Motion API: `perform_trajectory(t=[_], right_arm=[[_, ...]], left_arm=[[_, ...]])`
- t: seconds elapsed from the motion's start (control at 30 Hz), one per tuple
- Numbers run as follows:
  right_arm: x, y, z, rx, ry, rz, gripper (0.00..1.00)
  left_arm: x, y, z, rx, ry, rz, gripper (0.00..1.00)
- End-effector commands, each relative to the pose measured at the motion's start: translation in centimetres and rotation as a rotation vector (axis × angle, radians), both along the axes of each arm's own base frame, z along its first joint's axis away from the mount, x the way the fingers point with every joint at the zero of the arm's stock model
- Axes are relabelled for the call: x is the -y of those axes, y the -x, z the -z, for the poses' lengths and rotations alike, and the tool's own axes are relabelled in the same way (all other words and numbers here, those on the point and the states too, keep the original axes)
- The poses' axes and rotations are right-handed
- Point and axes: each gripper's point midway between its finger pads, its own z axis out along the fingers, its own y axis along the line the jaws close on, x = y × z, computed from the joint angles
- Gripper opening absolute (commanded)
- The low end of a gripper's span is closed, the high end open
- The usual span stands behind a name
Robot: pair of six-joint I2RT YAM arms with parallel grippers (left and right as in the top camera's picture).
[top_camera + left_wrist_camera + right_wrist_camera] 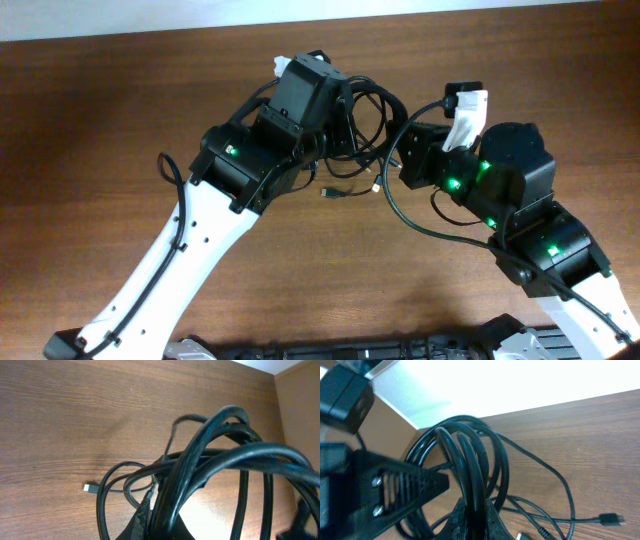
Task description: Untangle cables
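Observation:
The cables (368, 118) are a tangle of black cords hanging between my two grippers above the brown table (120, 110). My left gripper (342, 122) is shut on thick loops of the bundle, seen close in the left wrist view (165, 519). My right gripper (397, 152) is shut on other loops of the same coil (474, 516). Thin cords hang down above the table, with small plug ends (328, 192) below the bundle. One silver plug (89, 487) hangs above the wood. Another plug (612, 519) hangs at the right in the right wrist view.
The left gripper's black finger (395, 491) shows close beside the coil in the right wrist view. A thicker black wire fixed to the right arm (420, 225) loops under the right wrist. The table's far edge (150, 32) runs along the top.

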Motion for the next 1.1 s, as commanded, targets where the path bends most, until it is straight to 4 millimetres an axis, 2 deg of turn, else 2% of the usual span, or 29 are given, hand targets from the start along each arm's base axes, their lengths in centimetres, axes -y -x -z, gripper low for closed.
perform_trajectory(t=[0.0, 0.07, 0.13, 0.27, 0.3, 0.37, 0.43, 0.67, 0.77, 0.97, 1.07], right_arm=[[5.7, -1.7, -1.7, 0.074, 0.036, 0.322, 0.04], [6.7, -1.7, -1.3, 0.063, 0.064, 0.375, 0.05], [7.3, -1.5, -0.2, 0.029, 0.098, 0.400, 0.21], [7.5, -1.1, 0.8, -0.008, 0.123, 0.397, 0.34], [7.5, -1.1, 0.8, -0.010, 0.124, 0.397, 0.39], [7.5, -1.0, 0.9, -0.015, 0.127, 0.395, 0.56], [7.0, -0.9, 1.2, -0.019, 0.150, 0.358, 0.63], [3.1, 0.4, 1.5, 0.038, 0.250, 0.051, 0.65], [2.2, 0.8, 1.5, 0.050, 0.257, -0.013, 0.66], [2.4, 0.2, 2.7, 0.013, 0.288, -0.001, 0.67], [2.4, -0.3, 4.0, -0.025, 0.308, 0.005, 0.67]], left_arm=[[-0.7, 0.3, 0.2, 0.027, -0.080, 0.066, 0.00], [-0.7, 0.3, 0.2, 0.037, -0.093, 0.087, 0.00], [-0.7, 0.3, 0.1, 0.049, -0.103, 0.104, 0.00], [-0.5, 0.0, -0.2, 0.094, -0.130, 0.152, 0.00], [-0.4, -0.1, -0.3, 0.103, -0.135, 0.162, 0.00], [-0.3, -0.2, -0.5, 0.121, -0.143, 0.178, 0.00], [-0.3, -0.3, -0.5, 0.135, -0.156, 0.197, 0.00], [0.0, -0.6, -0.9, 0.190, -0.193, 0.257, 0.00], [0.7, -0.7, -1.4, 0.216, -0.177, 0.265, 0.00], [3.0, 0.5, -2.2, 0.253, -0.150, 0.316, 0.00], [3.3, 0.6, -2.2, 0.258, -0.147, 0.324, 0.00]])
